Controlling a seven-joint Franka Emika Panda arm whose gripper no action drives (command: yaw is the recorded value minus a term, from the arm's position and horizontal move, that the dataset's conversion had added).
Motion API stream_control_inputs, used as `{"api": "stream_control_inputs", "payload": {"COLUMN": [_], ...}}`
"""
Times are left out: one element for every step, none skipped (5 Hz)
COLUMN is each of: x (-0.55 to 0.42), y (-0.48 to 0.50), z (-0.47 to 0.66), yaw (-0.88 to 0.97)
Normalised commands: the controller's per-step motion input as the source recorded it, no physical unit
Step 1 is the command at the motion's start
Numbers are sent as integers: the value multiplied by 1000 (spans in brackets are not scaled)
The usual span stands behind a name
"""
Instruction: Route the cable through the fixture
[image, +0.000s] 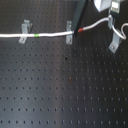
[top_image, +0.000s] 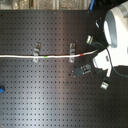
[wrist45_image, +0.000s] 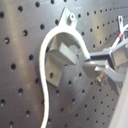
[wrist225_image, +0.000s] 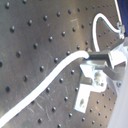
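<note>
White braided cable lies near the wrist cameras, pinched in the closed grey gripper — already through 2 metal clips, it probably needs guiding into the third bracket next.

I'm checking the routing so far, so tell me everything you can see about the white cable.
The cable is a thin white cord with a green band, lying on the black pegboard. In the first exterior view it runs from the left edge past two metal clips, bends up toward the gripper, and loops near a third clip. The gripper grips it.
</note>
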Motion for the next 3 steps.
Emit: {"api": "stream_control_inputs", "payload": {"x": [-135, -349, -358], "y": [-254, -162, -40], "z": [203, 80, 122], "yaw": [0, 0, 0]}}
